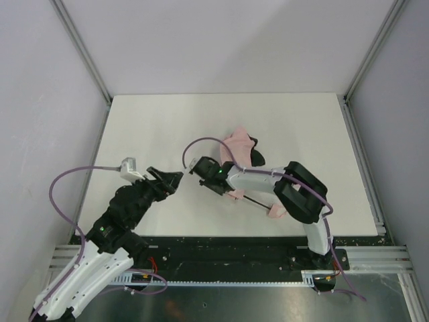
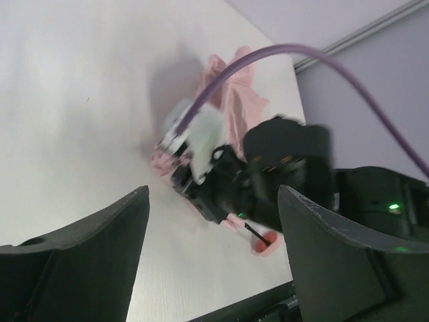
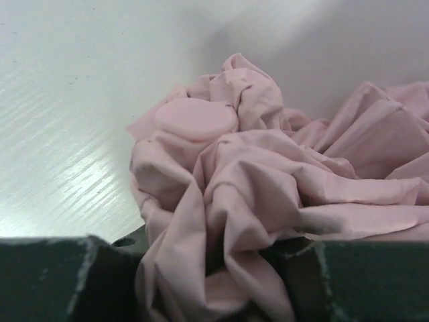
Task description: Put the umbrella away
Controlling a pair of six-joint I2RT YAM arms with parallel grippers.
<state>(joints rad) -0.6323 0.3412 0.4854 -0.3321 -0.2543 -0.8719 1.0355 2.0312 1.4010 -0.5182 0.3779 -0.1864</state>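
Umbrella lies collapsed on the desk, right of centre, with its pink fabric bunched. The black shaft runs toward the near edge and ends in the pink handle. Right gripper: jaws pinching a fold of the fabric. Left gripper: jaws spread with nothing between them, just left of the right wrist and apart from the umbrella.

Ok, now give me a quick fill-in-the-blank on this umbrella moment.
1. The right gripper is shut on the ___ fabric of the umbrella.
2. The left gripper is ___ and holds nothing.
3. The umbrella lies on a ___ table.
Missing words: pink; open; white.
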